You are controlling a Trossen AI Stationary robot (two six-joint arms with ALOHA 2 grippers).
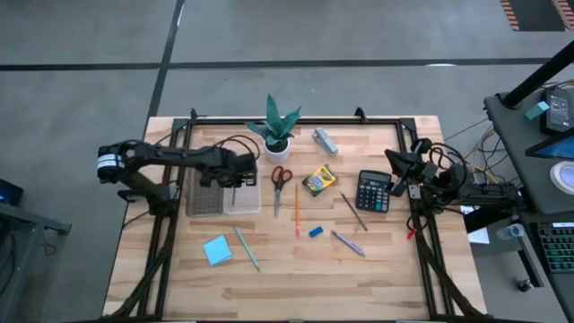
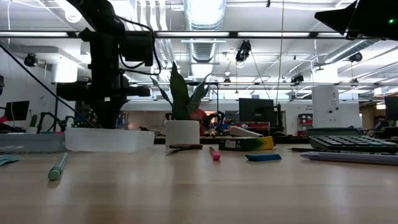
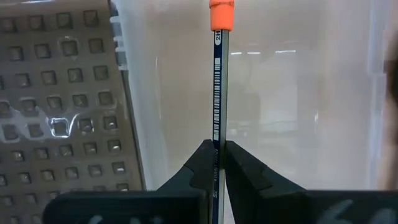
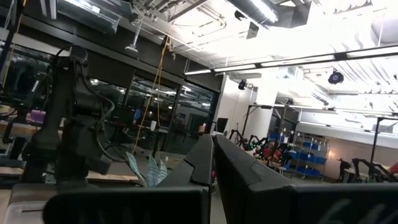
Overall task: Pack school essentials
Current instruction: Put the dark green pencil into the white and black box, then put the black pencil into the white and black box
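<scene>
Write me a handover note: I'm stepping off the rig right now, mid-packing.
Left gripper: jaws shut on a pencil, held over the clear bin.
Right gripper: jaws shut, empty, parked at the table's right edge.
Still on the table: scissors, crayon box, blue eraser, blue notepad, teal pen, orange pencil and two more pens near the calculator.
Done: nothing visibly in the bin.
Left: release this pencil, then pack the rest.

Robotics lab, exposed ceiling ducts (image 2: 205, 15), strip lights (image 4: 348, 56), computer monitors (image 2: 255, 110), concrete floor (image 1: 81, 90)
</scene>
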